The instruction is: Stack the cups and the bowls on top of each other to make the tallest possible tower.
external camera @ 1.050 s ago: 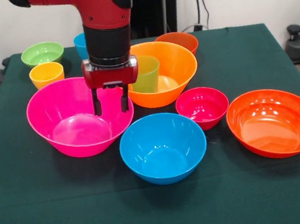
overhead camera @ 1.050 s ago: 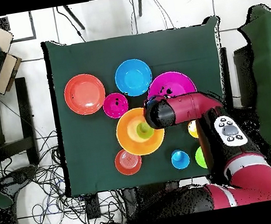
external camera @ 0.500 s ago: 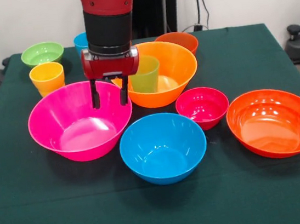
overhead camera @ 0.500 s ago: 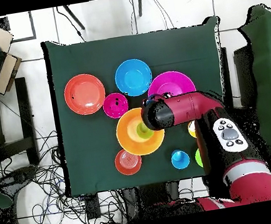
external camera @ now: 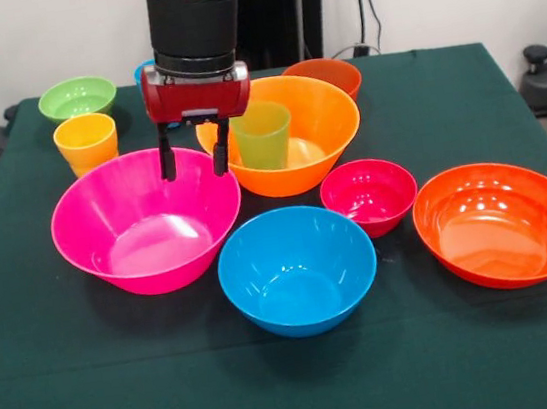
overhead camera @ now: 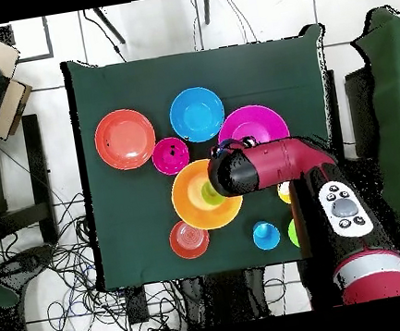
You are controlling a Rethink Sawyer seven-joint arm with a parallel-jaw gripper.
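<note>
Jaws spread, empty; gripper (external camera: 191, 161) hangs over the far rim of the big pink bowl (external camera: 145, 221), beside the big orange bowl (external camera: 315, 118). Green cup (external camera: 263, 135) stands upright inside the big orange bowl. Blue bowl (external camera: 297, 269), small magenta bowl (external camera: 369, 195), wide red-orange bowl (external camera: 501, 222), yellow-orange cup (external camera: 86, 141) and small green bowl (external camera: 77, 97) sit separately on the worktop (external camera: 277, 386); nothing else stacked.

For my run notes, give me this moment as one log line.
gripper: open, empty, above big pink bowl's far rim | green cup: upright inside big orange bowl | tower: not started
</note>
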